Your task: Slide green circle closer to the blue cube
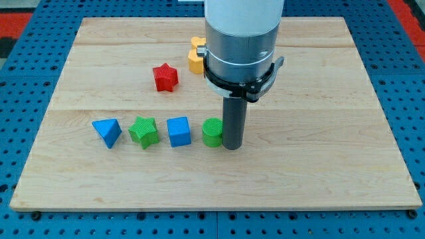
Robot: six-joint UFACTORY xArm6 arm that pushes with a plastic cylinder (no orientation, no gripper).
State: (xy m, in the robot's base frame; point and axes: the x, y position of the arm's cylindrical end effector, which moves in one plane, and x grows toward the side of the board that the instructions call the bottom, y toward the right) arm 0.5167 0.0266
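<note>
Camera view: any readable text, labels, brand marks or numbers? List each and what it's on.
None readable.
Silver-grey arm housing: no label or marking visible.
Light wooden board: bare wood grain only.
Blue cube, green circle, red star block: plain faces, no print.
My tip, touching the green circle's right side: unmarked dark rod.

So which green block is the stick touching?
The green circle. My tip sits right against its right side. The green star is farther to the view's left, past the blue cube.
</note>
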